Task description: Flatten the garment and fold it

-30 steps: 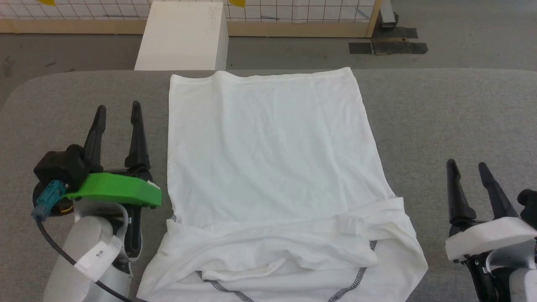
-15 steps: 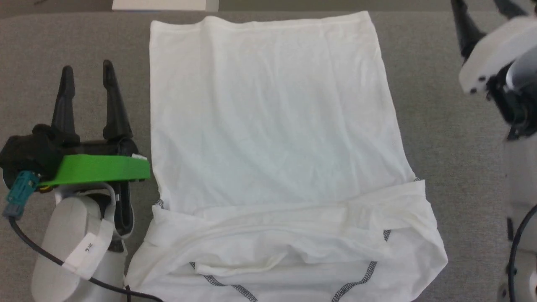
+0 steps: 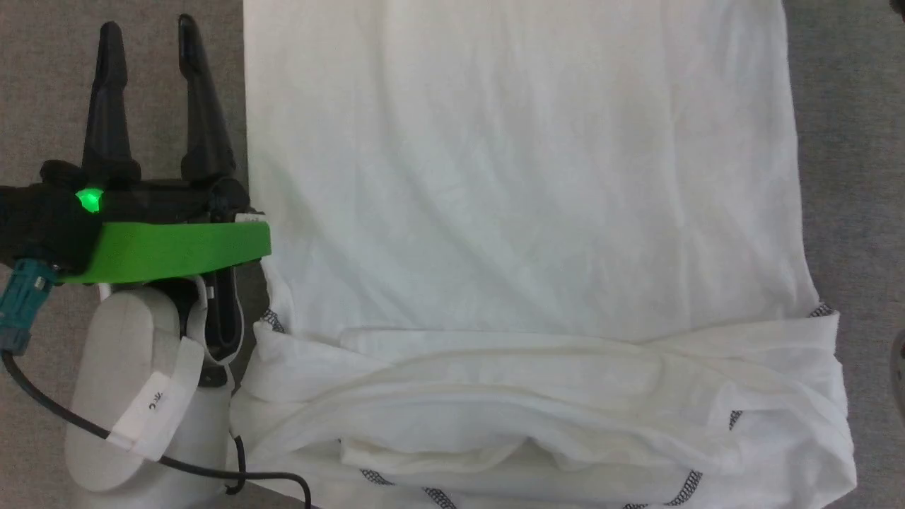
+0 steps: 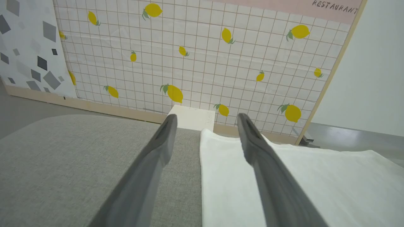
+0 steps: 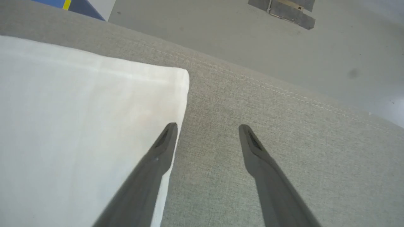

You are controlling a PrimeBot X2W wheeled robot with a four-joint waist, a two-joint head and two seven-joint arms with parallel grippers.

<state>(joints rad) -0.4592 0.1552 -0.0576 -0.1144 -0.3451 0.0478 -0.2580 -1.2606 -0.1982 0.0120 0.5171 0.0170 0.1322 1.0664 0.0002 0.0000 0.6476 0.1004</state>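
The garment (image 3: pixel 523 177) is spread on the desk (image 3: pixel 852 141). Its left edge and far right corner are flanked by parted, empty jaws.

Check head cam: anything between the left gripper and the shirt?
Only a narrow strip of bare grey surface, seen in the head view. The open left gripper sits just beside the garment, at its left edge.

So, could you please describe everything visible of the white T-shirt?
The T-shirt is white, thin fabric, with dark stitching along seams at its near end. It lies on the grey cloth surface, its far part spread smooth and flat, its near part folded over in rumpled layers. The left gripper and right gripper, both open, stand at its side edges without gripping it.
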